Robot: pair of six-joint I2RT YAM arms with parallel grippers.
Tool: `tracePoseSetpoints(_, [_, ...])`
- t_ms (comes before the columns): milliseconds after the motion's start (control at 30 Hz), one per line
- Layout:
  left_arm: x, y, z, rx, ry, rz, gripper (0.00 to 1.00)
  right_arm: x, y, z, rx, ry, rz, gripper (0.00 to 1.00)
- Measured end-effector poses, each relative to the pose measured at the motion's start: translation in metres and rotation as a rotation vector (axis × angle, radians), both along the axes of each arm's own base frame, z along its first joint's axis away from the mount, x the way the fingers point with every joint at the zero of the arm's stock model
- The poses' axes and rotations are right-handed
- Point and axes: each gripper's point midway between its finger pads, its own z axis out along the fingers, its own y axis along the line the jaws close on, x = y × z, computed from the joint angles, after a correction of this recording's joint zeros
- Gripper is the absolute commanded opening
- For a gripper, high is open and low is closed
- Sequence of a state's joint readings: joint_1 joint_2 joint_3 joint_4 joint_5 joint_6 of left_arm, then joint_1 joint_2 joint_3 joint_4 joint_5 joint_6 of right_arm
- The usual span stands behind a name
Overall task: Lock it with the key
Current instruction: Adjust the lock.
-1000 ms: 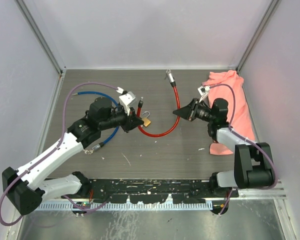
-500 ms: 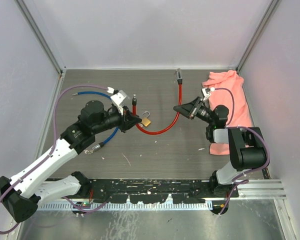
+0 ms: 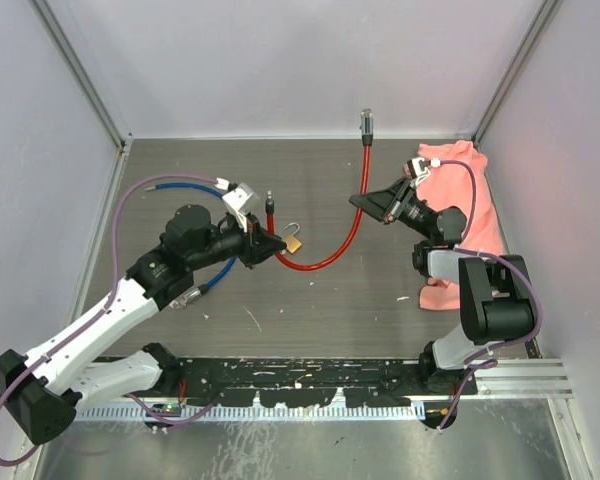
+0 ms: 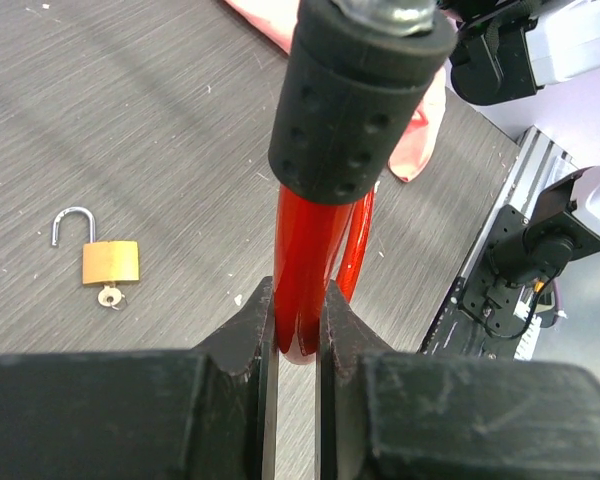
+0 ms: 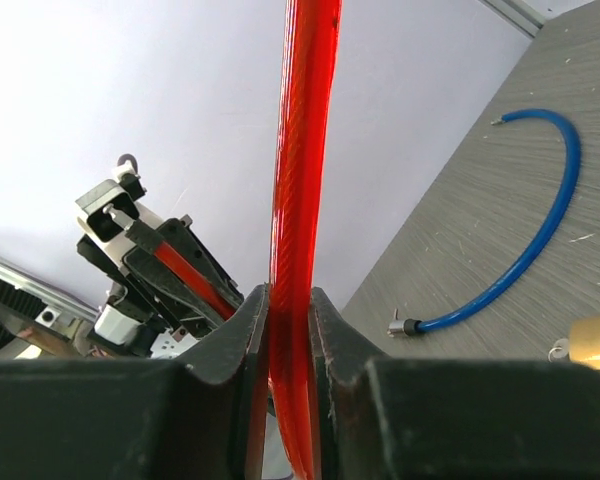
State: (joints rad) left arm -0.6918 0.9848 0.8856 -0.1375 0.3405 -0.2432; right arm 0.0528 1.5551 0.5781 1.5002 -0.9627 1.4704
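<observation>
A red cable [image 3: 332,256] sags between my two grippers. My left gripper [image 3: 267,243] is shut on it near its black end cap [image 4: 358,95]. My right gripper [image 3: 365,204] is shut on it higher up, and its far end [image 3: 366,124] stands up near the back wall. The cable also shows between my jaws in the left wrist view [image 4: 300,290] and the right wrist view [image 5: 296,200]. A brass padlock [image 3: 293,241] lies on the table with its shackle open and a key [image 4: 108,296] in its underside, just right of my left gripper.
A blue cable [image 3: 185,186] loops on the table behind my left arm and shows in the right wrist view [image 5: 540,240]. A pink cloth [image 3: 468,200] lies at the right, under my right arm. Grey walls close in the back and both sides.
My right gripper has risen and swung toward the back, carrying the red cable's far end up toward the back wall. My left gripper has barely moved. The padlock has stayed put.
</observation>
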Motion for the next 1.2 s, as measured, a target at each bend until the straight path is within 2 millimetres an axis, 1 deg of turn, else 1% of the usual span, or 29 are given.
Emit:
tracePoseSetpoints(100, [0.001, -0.001, 0.001, -0.007, 0.001, -0.001, 0.00, 0.000, 0.002, 0.006, 0.007, -0.005, 0.012, 0.17])
tracePoseSetpoints(233, [0.001, -0.002, 0.001, -0.010, 0.003, -0.002, 0.00, -0.001, 0.003, 0.007, 0.009, 0.001, 0.023, 0.20])
tracePoseSetpoints(367, [0.001, -0.002, 0.001, -0.011, 0.006, -0.001, 0.00, -0.002, 0.004, 0.007, 0.007, -0.002, 0.028, 0.20])
tracePoseSetpoints(667, [0.002, -0.001, -0.003, -0.017, 0.026, 0.020, 0.00, -0.006, 0.005, 0.015, -0.001, -0.035, 0.043, 0.21])
tracePoseSetpoints(867, [0.004, -0.001, -0.009, -0.017, 0.043, 0.034, 0.00, -0.013, 0.005, 0.021, -0.013, -0.072, 0.051, 0.21])
tracePoseSetpoints(1033, [0.005, -0.002, -0.012, -0.015, 0.056, 0.036, 0.00, -0.014, 0.006, 0.021, -0.024, -0.089, 0.056, 0.25])
tracePoseSetpoints(1200, [0.007, -0.004, -0.017, -0.005, 0.067, 0.035, 0.00, -0.017, 0.006, 0.022, -0.028, -0.097, 0.062, 0.25])
